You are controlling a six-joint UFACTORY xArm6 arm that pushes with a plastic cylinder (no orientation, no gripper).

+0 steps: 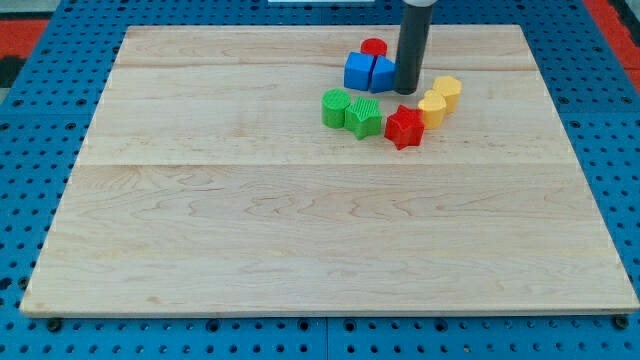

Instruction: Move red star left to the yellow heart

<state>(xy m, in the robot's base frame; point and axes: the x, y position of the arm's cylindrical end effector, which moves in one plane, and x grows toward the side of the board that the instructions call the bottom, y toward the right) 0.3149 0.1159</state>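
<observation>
Resting on the pale wooden board [300,230], my tip [405,92] is bare, a plain dark rod holding nothing, with the red star-shaped block [404,126] just below it toward the view's bottom. Two yellow blocks sit to its right, one lower [432,107] touching the star, one higher [448,91]; the lower one is the heart. Blue blocks [367,72] and a red cylinder [374,47] lie just left of my tip, green blocks [350,111] lower left. I judge the approach step in hand: the star looks nearly placed, so a short nudge may finish. No writing or labels are legible.
</observation>
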